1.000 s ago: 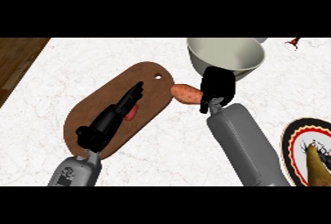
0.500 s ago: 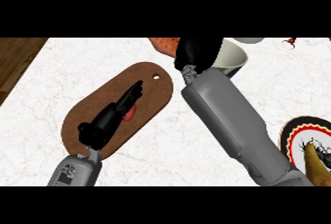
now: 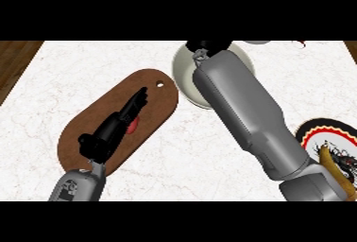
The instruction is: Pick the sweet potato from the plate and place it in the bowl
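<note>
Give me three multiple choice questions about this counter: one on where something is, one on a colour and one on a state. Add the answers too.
1. Where does the right hand show?
A. Over the patterned plate
B. On the wooden floor
C. Over the bowl

2. What colour is the board?
A. Brown
B. White
C. Green

3. What state is the left hand in?
A. Curled round a sweet potato
B. Open, fingers straight over the board
C. Balled into a fist

Answers:
1. C: the grey forearm runs up to the pale bowl at the top, and the black hand sits above it.
2. A: the oval board is plain brown against the white marbled counter.
3. B: its fingers lie stretched along the board and hold nothing.
</note>
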Controlling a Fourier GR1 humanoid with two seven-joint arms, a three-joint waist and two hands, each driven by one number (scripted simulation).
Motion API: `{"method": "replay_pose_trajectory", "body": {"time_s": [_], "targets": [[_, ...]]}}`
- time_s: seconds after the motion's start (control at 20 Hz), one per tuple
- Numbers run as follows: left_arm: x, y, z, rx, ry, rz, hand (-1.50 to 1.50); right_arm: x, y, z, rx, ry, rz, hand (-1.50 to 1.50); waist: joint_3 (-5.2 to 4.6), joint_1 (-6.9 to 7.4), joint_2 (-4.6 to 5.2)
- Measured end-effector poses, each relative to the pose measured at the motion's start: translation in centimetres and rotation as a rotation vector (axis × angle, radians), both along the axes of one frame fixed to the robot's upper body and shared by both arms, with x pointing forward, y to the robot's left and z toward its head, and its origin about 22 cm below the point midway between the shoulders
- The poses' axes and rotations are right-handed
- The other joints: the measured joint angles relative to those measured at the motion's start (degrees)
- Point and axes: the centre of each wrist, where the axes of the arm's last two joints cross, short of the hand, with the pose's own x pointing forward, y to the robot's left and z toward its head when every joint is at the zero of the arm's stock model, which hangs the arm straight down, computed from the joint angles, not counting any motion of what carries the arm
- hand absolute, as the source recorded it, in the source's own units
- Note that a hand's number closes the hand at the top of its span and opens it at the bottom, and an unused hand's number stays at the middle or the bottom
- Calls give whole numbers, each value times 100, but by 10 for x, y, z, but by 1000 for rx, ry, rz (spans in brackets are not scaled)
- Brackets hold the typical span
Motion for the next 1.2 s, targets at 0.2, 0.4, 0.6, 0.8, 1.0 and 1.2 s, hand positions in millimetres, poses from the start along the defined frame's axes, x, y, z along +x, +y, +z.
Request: {"method": "replay_pose_trajectory", "body": {"time_s": [0.2, 0.4, 0.6, 0.8, 1.0, 1.2], "targets": [[1, 6, 1, 1, 5, 16, 0, 14, -13, -14, -79, -7, -63, 150, 2, -104, -11], [-3, 7, 6, -1, 3, 26, 0, 27, -37, -29, -140, -27, -116, 150, 4, -134, -13], [-4, 12, 6, -1, 0, 34, 0, 37, -58, -45, -116, 42, -161, 150, 7, -157, -9], [-5, 12, 5, -3, 5, 32, 0, 42, -80, -59, 49, 181, -197, -150, 12, -178, -3], [-8, 11, 0, -2, 3, 32, 0, 45, -102, -70, 198, 230, -165, -150, 13, -189, -3], [-8, 10, 2, -2, 2, 29, 0, 46, -117, -75, 249, 173, -102, -150, 13, -181, -4]]}}
